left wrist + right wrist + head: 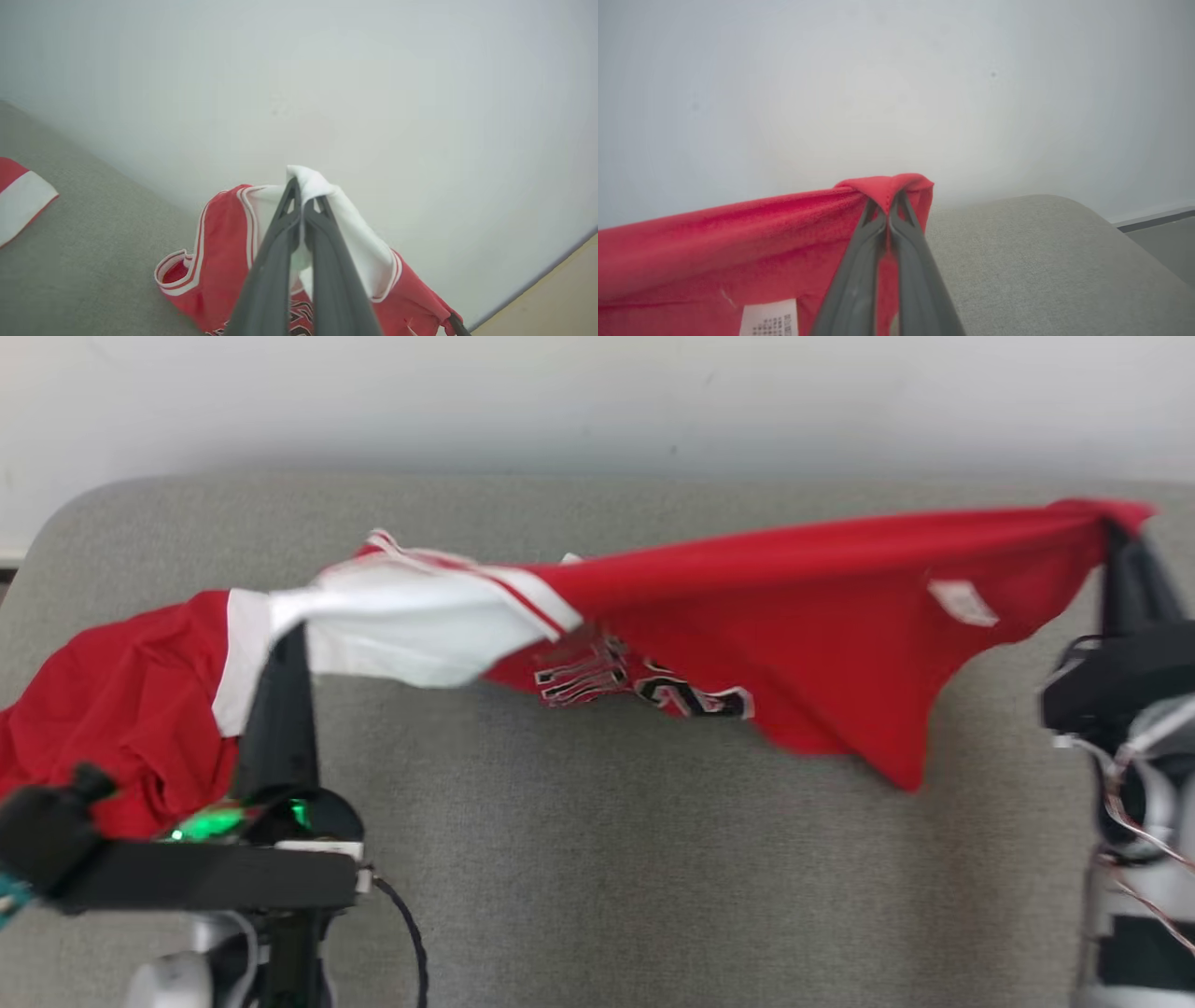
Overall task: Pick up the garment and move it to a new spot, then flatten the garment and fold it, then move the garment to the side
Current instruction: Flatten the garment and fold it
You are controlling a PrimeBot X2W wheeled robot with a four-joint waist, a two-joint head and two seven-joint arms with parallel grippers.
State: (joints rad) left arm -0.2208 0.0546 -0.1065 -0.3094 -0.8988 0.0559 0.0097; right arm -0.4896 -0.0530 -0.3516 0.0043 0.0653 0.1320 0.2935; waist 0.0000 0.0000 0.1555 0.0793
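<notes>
**Desk:** Where's the garment?

**Operator:** I've got the red garment [822,607] strung in mid-air above the grey cushion [597,859], its left end held up high. My left gripper [299,186] pinches the white trim. My right gripper [889,196] is clamped on a red corner.

**Desk:** Anything in the way?

**Operator:** A white wall [597,392] close behind, and a black cable [411,933] by my left wrist. The sagging cloth hides part of the cushion.

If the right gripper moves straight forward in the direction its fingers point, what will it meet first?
Beyond the red garment folded over its tips, the right gripper points at the pale wall, just above the grey surface. Probably the wall first; its distance is unclear.
</notes>
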